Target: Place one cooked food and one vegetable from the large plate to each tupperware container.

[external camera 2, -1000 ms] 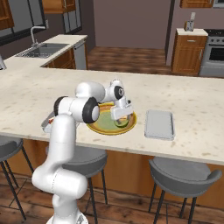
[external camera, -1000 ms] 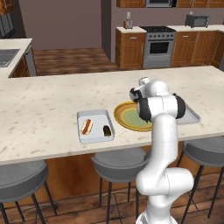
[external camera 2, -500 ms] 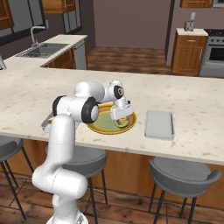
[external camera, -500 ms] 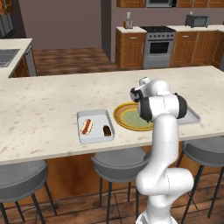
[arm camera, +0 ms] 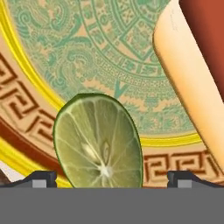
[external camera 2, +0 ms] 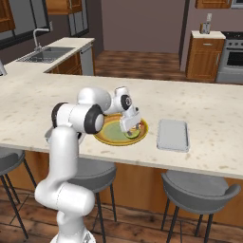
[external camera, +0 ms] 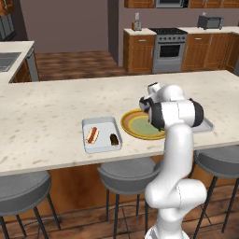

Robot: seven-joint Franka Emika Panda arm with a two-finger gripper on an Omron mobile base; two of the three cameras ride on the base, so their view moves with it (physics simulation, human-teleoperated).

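Pale speckled counter (external camera: 56,112) under ochre-rimmed, green-patterned large plate (arm camera: 109,48) with lime half (arm camera: 98,142)

A pale speckled stone surface (external camera: 56,112) spans the kitchen. Grey stools (external camera: 128,175) stand under its near edge. Wooden cabinets (external camera: 140,51) flank a steel stove (external camera: 168,49). A sink (external camera 2: 45,54) sits left. The floor (external camera: 77,63) is dark wood.
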